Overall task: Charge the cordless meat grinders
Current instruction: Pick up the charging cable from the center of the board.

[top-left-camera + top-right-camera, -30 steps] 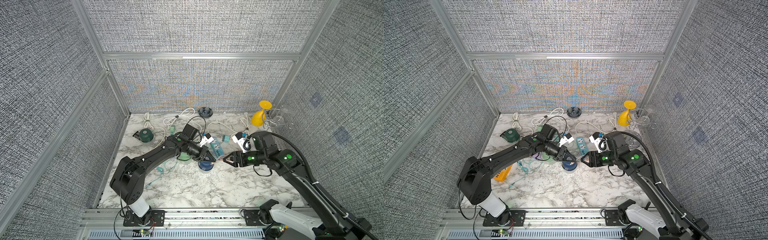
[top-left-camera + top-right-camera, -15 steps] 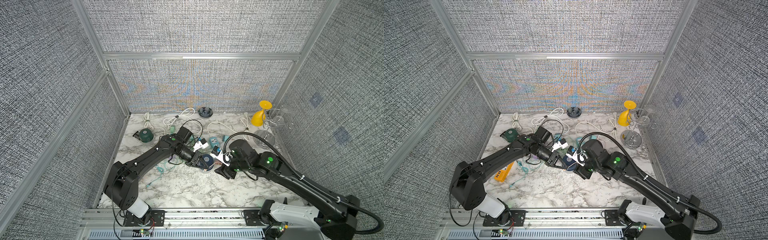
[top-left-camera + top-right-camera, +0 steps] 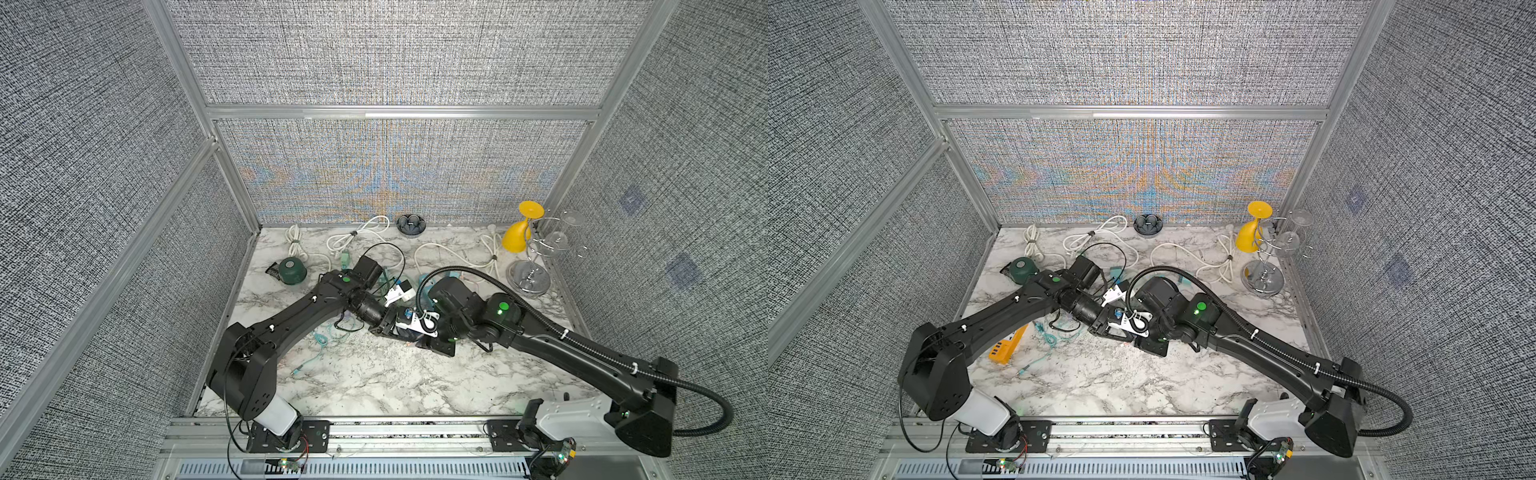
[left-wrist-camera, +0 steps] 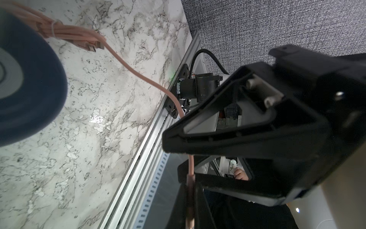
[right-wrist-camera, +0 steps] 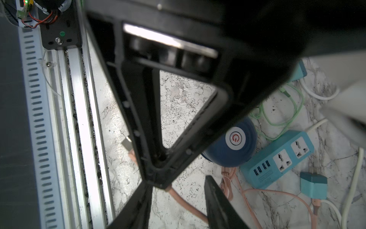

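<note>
The navy blue grinder (image 5: pixel 233 146) stands upright mid-table, its silver button facing up; it also shows in the left wrist view (image 4: pixel 23 83). The dark green grinder (image 3: pixel 292 270) (image 3: pixel 1024 268) sits at the back left. My left gripper (image 4: pixel 190 206) is shut on a pink cable (image 4: pixel 138 75) near its plug end; the silver plug tip (image 5: pixel 126 143) sticks out past its fingers. My right gripper (image 5: pixel 178 208) is open, its fingers on either side of the same cable (image 5: pixel 186 202) just in front of the navy grinder. In both top views the two grippers meet over that grinder.
A blue power strip (image 5: pixel 277 160) and a teal plug (image 5: pixel 313 184) lie beside the navy grinder. An orange power strip (image 3: pixel 1007 349) lies under the left arm. White cables (image 3: pixel 357 237), a dark dish (image 3: pixel 411 224) and a glass rack (image 3: pixel 536 270) with a yellow glass (image 3: pixel 519 237) line the back.
My right arm swung left and down to meet the left gripper, and its jaws narrowed. My left gripper shifted slightly toward the front, still holding the cable.
</note>
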You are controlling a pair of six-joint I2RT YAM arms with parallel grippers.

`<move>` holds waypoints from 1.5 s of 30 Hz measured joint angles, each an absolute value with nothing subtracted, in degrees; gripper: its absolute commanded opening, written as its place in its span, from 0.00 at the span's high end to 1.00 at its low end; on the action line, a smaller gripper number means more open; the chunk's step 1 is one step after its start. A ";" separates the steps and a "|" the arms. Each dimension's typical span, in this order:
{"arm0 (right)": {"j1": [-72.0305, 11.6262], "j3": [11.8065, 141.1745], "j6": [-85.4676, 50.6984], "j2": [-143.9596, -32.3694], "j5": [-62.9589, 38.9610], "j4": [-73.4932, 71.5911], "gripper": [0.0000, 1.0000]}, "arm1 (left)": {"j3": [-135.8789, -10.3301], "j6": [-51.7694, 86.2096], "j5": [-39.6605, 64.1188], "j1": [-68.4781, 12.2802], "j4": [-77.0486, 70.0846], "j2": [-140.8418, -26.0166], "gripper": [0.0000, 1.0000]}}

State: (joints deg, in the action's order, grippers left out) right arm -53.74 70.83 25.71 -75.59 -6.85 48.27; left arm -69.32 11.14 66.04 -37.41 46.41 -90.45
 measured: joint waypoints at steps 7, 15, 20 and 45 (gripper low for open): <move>-54.26 72.25 27.09 -78.52 -4.73 50.85 1.00 | -70.06 10.98 65.98 -37.26 46.52 -91.48 0.61; -54.04 68.97 22.06 -75.18 -2.92 49.84 1.00 | -65.89 18.48 62.37 -31.97 41.67 -90.26 0.56; -53.65 68.88 13.15 -75.59 -3.03 49.98 1.00 | -61.01 27.09 60.10 -31.03 31.48 -85.89 0.54; -52.90 71.18 -4.34 -81.69 -3.31 48.88 1.00 | -58.22 40.51 56.99 -35.86 13.56 -87.94 0.80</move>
